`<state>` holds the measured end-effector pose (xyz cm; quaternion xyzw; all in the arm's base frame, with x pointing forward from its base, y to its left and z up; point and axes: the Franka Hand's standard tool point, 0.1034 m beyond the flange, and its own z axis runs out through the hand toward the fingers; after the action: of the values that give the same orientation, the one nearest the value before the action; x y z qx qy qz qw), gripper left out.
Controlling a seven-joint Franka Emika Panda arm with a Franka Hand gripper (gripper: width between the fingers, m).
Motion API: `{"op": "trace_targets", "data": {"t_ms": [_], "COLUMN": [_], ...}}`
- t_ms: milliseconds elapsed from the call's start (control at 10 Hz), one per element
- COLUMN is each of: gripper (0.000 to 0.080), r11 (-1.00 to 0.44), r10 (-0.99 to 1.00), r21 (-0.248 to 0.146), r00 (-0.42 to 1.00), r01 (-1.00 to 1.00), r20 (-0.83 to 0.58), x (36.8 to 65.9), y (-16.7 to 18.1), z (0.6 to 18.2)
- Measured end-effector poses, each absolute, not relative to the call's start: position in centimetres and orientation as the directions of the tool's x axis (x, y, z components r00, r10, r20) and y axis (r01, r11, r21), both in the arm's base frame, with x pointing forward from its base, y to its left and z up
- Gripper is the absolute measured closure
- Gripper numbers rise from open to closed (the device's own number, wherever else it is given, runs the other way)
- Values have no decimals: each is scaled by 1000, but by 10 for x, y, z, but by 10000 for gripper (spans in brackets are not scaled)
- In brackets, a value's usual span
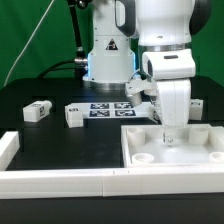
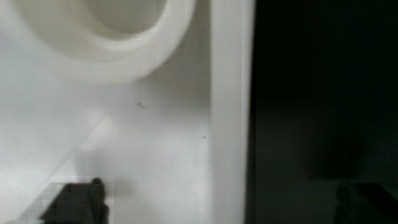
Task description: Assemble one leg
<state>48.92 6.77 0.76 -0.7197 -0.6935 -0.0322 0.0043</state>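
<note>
Nearest you in the exterior view, a white rail [image 1: 60, 182] runs along the table's front edge and turns back at 8 o'clock. Behind it, at 4 o'clock, the large white panel [image 1: 205, 150] lies flat on the black table [image 1: 60, 145], with round sockets showing in its top. You will find the gripper [image 1: 170, 135] pointing straight down over the panel's far edge; whether it touches cannot be told. The wrist view shows its fingertips [image 2: 75, 200] set wide apart, one over the panel and one over the table, with nothing held between them and a socket [image 2: 116, 30] close by. Reckoned from the gripper, the first leg [image 1: 37, 111] lies well apart at 9 o'clock, with the second leg [image 1: 75, 115] just beside it. The third leg [image 1: 197, 105] lies near at 2 o'clock. The marker board [image 1: 110, 108] lies between the second leg and the gripper. The fourth leg [image 1: 137, 87] lies at 12 o'clock, close behind the gripper.
</note>
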Motion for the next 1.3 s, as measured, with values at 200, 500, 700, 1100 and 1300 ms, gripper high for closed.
{"op": "trace_targets", "data": {"t_ms": [200, 500, 700, 1100, 1300], "gripper": [151, 151, 151, 151, 151], "r11": [-66, -162, -216, -314, -558], "r10": [997, 986, 976, 949, 829], "r21": [40, 70, 88, 81, 59], "r00": [64, 159, 213, 310, 551], "r01": [997, 984, 972, 946, 828], "r20": [54, 50, 51, 59, 94], "x": [487, 465, 454, 452, 444], "y": [69, 74, 75, 73, 69], "z": [10, 47, 66, 66, 58]}}
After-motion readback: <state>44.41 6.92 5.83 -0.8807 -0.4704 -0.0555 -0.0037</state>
